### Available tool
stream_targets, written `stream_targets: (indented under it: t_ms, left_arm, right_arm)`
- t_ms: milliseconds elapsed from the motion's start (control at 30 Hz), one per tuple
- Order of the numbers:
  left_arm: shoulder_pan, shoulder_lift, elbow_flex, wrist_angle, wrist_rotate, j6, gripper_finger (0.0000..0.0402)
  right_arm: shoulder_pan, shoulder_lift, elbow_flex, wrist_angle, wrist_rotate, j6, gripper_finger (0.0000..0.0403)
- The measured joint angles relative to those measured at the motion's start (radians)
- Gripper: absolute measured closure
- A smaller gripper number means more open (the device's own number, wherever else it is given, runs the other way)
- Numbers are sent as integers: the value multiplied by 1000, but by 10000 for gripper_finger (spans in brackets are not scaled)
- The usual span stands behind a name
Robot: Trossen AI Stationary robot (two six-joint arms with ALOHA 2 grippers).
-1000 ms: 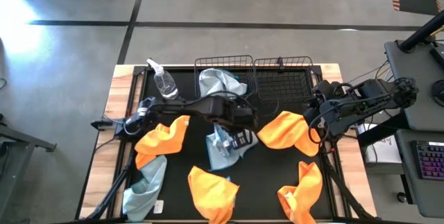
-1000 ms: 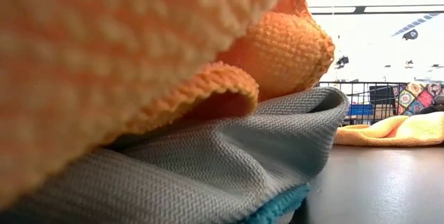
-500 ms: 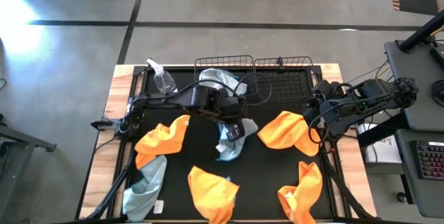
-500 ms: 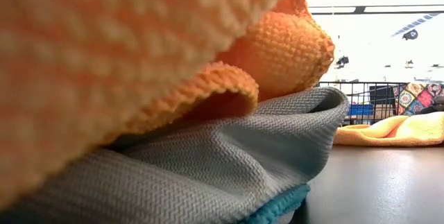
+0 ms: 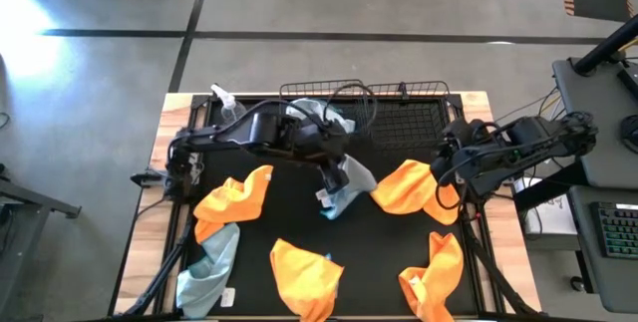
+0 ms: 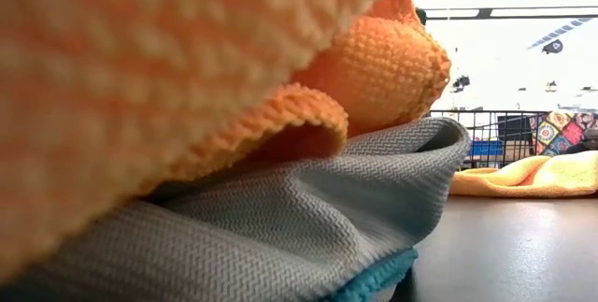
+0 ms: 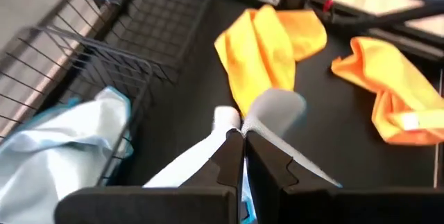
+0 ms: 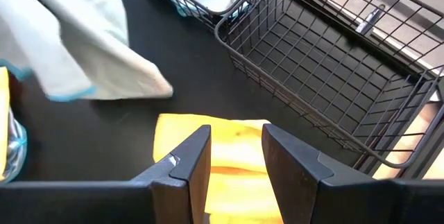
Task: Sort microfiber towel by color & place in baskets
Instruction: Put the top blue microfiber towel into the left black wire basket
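Left gripper (image 5: 334,167): clenched on a pale blue-grey towel (image 5: 344,187), which is hanging lifted over the black mat's (image 5: 379,237) centre, just at 5 o'clock of the left basket (image 5: 319,103). Left basket: sitting at the mat's 12 o'clock edge, holding another pale blue-grey towel (image 5: 304,118). Right basket (image 5: 409,113): standing beside it at its 3 o'clock side, holding no towel. Right gripper (image 8: 232,151): fingers spread, hovering over an orange towel (image 5: 409,187) at the mat's 3 o'clock side, gripping nothing. Other orange towels: lying at 9 o'clock (image 5: 234,197), 6 o'clock (image 5: 304,272) and 4 o'clock (image 5: 434,272). One more blue-grey towel (image 5: 209,267): lying at 8 o'clock. Spray bottle (image 5: 234,113): lying at 11 o'clock. Low view: blocked by orange and grey cloth.
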Motion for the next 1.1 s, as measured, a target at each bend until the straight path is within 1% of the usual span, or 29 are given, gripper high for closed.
stream_targets:
  t_ms: [300, 467, 567, 667, 800, 867, 1100]
  left_arm:
    - [2, -70, 0, 13, -152, 1, 401]
    - [7, -87, 0, 41, -198, 2, 401]
    - [12, -88, 0, 81, -219, 39, 402]
    - [22, -88, 0, 128, -271, 87, 402]
    - [53, -89, 0, 182, -344, 128, 402]
    - [74, -90, 0, 206, -363, 144, 402]
    - [173, -91, 0, 249, -372, 163, 402]
  right_arm:
    - [0, 31, 0, 1, -2, -3, 280]
    - [0, 37, 0, 2, -2, -3, 280]
    - [0, 37, 0, 2, -2, -1, 280]
    - [0, 37, 0, 2, -2, 0, 280]
    - [0, 37, 0, 3, -2, 0, 280]
    - [0, 37, 0, 2, -2, 0, 280]
    - [0, 37, 0, 2, -2, 0, 280]
